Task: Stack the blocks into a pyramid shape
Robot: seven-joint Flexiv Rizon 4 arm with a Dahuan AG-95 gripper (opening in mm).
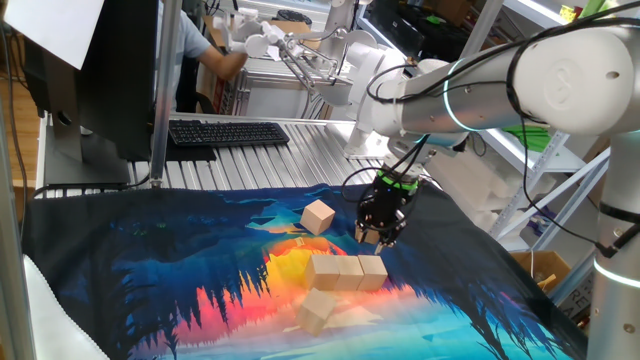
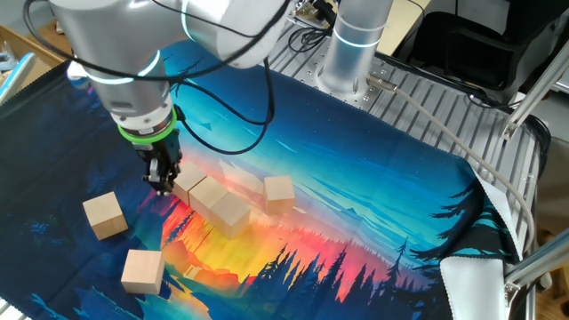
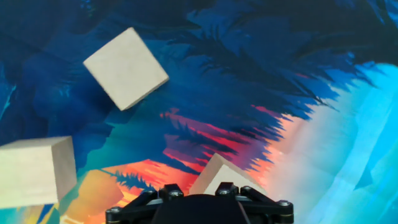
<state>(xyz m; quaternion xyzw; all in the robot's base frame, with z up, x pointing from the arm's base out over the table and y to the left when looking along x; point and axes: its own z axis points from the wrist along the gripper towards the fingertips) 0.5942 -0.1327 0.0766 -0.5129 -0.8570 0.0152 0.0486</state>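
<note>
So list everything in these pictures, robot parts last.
blocks in a row: three, light tan wood, side by side mid-cloth
loose blocks: three, light tan wood, scattered singly around the row
cloth: one, blue with an orange sunset forest print, spread over the table
table: one, ribbed silver metal, showing beyond the cloth
keyboard: one, black, on the table behind the cloth
arm: one, white, reaching over the cloth
gripper: one, black, pointing down at one end of the row; whether it grips a block is unclear
</note>
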